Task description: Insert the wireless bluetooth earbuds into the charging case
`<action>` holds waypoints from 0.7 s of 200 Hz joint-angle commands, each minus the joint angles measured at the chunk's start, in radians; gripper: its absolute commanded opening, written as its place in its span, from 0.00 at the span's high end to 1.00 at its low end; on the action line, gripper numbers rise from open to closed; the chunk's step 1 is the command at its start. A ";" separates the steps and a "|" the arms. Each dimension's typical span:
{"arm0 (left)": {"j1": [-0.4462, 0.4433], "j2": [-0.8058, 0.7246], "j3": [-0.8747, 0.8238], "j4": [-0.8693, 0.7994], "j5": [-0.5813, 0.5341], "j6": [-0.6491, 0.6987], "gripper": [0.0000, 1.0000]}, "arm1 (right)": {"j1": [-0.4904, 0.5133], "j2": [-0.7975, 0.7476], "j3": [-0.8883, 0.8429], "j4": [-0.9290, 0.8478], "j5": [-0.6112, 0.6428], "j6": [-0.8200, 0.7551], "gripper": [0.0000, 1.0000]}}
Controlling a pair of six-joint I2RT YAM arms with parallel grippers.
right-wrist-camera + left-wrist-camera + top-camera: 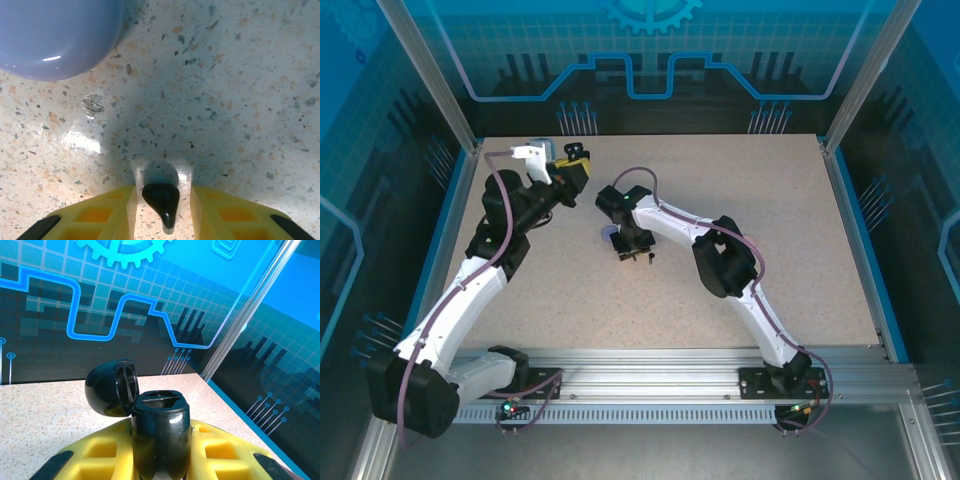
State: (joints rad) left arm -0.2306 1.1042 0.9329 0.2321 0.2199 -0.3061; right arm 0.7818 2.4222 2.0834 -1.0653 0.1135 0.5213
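My left gripper is shut on a glossy black charging case, held upright with its domed lid flipped open to the left and its two slots showing on top. From above, this gripper is raised at the table's back left. My right gripper is low over the speckled table, its yellow fingers on either side of a tiny black earbud; the clear pads don't yet press its sides, stem pointing toward the camera. From above, that gripper is near the table's middle.
A rounded lavender case lies just beyond and left of my right gripper, also visible from above. A small clear smear marks the table nearby. Blue walls and metal posts ring the table.
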 commanded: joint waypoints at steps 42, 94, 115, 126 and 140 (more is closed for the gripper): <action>0.009 -0.005 -0.025 0.052 -0.013 -0.019 1.00 | -0.010 0.048 0.018 -0.003 -0.015 0.108 0.65; 0.010 -0.004 -0.029 0.055 -0.012 -0.021 1.00 | -0.012 0.053 0.026 0.001 -0.014 0.114 0.69; 0.010 -0.006 -0.029 0.055 -0.010 -0.024 1.00 | -0.012 0.051 0.024 0.003 -0.015 0.110 0.73; 0.010 -0.005 -0.029 0.056 -0.009 -0.026 1.00 | -0.011 0.048 0.020 0.005 -0.014 0.107 0.76; 0.010 -0.005 -0.027 0.056 -0.005 -0.026 1.00 | -0.011 0.040 0.012 0.011 -0.013 0.106 0.80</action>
State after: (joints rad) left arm -0.2306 1.1042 0.9169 0.2459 0.2199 -0.3161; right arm 0.7761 2.4287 2.0945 -1.0725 0.1131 0.6201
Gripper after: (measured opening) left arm 0.221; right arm 0.234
